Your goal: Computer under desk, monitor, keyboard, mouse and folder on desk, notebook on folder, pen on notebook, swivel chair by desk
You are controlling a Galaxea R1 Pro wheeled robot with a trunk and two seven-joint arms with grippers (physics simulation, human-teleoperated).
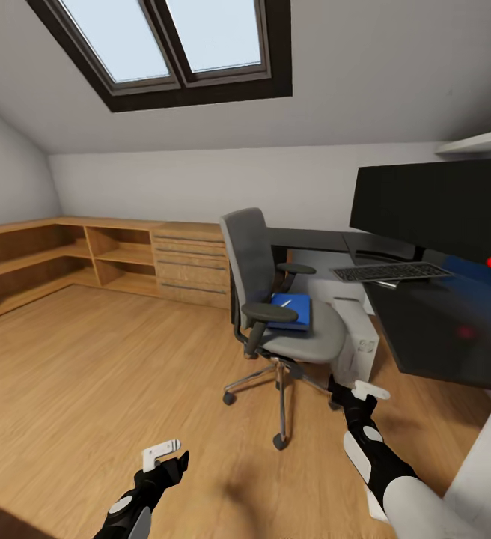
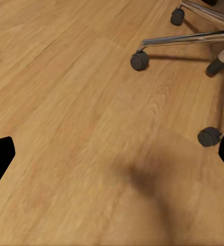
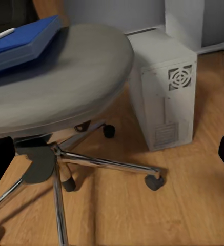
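Head view shows you the grey swivel chair [image 1: 275, 299] standing just beside the black desk [image 1: 440, 337], the bright blue folder [image 1: 292, 311] lying flat on its seat. A slim whitish pen [image 3: 0, 35] lies on top; a notebook beneath it may be there, too blurred to say. Your keyboard [image 1: 391, 272] sits before the monitor [image 1: 440, 202], the light grey computer [image 3: 165, 92] on the floor by the chair. Both your left gripper [image 1: 165, 454] and right gripper [image 1: 365, 392] hang low, jaws spread, holding nothing.

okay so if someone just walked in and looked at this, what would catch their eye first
Probably the grey swivel chair standing mid-floor beside the black desk, with a bright blue folder lying on its seat. Next, the wide black monitor on the desk at right, a keyboard before it.
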